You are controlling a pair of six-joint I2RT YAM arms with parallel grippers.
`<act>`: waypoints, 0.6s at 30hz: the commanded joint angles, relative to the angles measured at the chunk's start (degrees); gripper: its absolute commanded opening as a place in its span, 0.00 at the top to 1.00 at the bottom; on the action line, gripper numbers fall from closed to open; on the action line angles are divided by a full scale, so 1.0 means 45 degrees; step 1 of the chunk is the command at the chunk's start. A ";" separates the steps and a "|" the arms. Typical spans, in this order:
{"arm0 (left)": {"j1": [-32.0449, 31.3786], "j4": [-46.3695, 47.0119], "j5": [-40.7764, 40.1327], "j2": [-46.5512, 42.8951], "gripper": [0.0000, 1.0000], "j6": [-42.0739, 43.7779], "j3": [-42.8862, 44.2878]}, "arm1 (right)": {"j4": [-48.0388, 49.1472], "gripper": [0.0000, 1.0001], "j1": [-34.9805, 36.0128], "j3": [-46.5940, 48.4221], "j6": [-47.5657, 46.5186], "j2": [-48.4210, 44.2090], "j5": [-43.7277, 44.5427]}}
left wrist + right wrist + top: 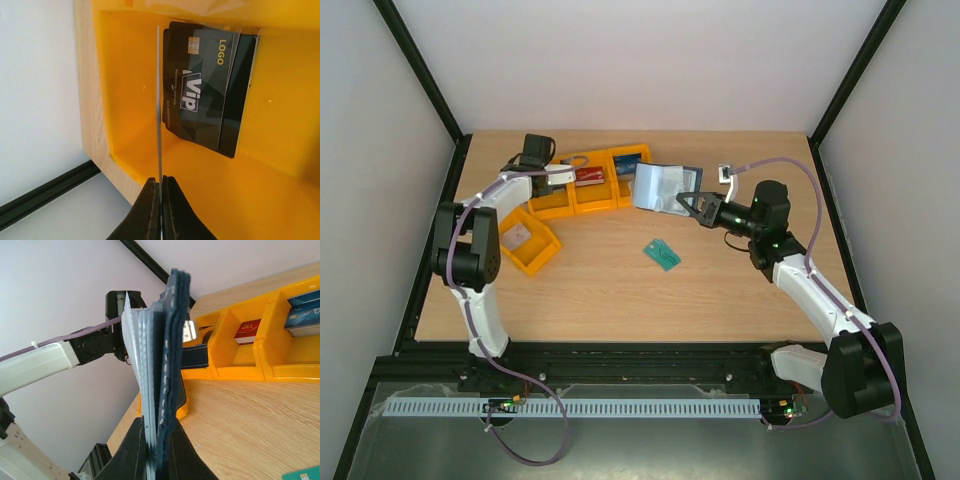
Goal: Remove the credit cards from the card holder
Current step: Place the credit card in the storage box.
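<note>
Left fingers (pixel 146 215) are pinching a thin pale credit card (pixel 159 100) over an orange plastic bin (pixel 280 130).
Release low; right fingers (pixel 187 462) are gripping the dark navy card holder (pixel 172 340).

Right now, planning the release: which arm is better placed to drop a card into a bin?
Left: the left gripper pinches a card above the orange bin; the right gripper grips the card holder.

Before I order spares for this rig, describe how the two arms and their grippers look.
Both the left arm and the right arm have glossy white link shells between bulky black joint housings, and a thin lilac cable runs along each. The left gripper and the right gripper have black tapered fingers. Small green lights glow near the right wrist.
</note>
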 commanded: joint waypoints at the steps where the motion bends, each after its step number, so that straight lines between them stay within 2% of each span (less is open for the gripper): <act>1: -0.0089 0.0752 -0.1308 0.0980 0.98 0.0020 0.0439 | 0.0128 0.98 -0.0071 0.0525 -0.0312 0.0021 -0.0118; 9: -0.0111 0.1763 -0.2341 0.1930 0.97 -0.0064 0.0875 | 0.0347 0.98 -0.0089 0.0624 -0.0154 0.0363 -0.0335; 13: -0.0106 0.1808 -0.2444 0.2072 0.87 -0.0242 0.0891 | 0.0336 0.98 -0.0093 0.0556 -0.0187 0.0359 -0.0366; 16: -0.0069 0.1893 -0.2317 0.2160 0.86 -0.0242 0.0829 | 0.0305 0.98 -0.0092 0.0635 -0.0195 0.0416 -0.0389; 18: -0.0042 0.1621 -0.2044 0.2198 0.78 -0.0288 0.0914 | 0.0286 0.98 -0.0109 0.0708 -0.0209 0.0476 -0.0442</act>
